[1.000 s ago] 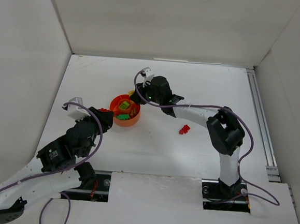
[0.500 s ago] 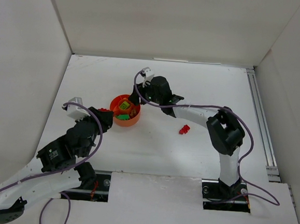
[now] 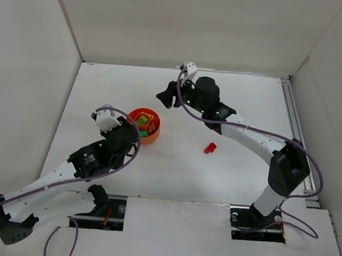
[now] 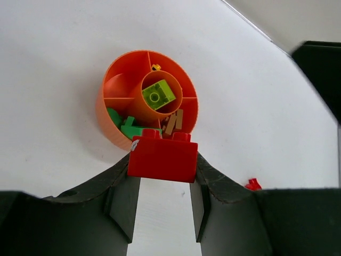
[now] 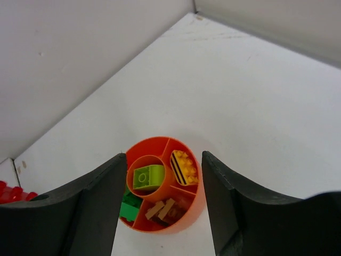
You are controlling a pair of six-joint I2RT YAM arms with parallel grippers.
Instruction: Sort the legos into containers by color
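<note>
The orange-red divided bowl [image 3: 146,139] sits left of the table's middle. In the right wrist view the bowl [image 5: 181,225] holds a lime brick [image 5: 148,176] in its centre cup, a yellow brick [image 5: 184,167], green bricks [image 5: 129,205] and brown bricks [image 5: 162,209]. My left gripper [image 3: 134,138] is shut on a red brick [image 4: 162,158] and holds it at the bowl's near edge [image 4: 104,116]. My right gripper [image 3: 164,97] is open and empty, raised behind the bowl, its fingers [image 5: 96,202] framing the bowl from above. A small red lego [image 3: 210,148] lies on the table to the right.
White walls close in the table at the left, back and right. A metal rail [image 3: 298,132] runs along the right edge. The small red lego also shows in the left wrist view [image 4: 253,185]. The right arm's dark body [image 4: 319,74] is at the upper right there.
My right gripper has lifted away from the bowl toward the back right. My left gripper has moved down a little with the red brick, at the bowl's near edge.
</note>
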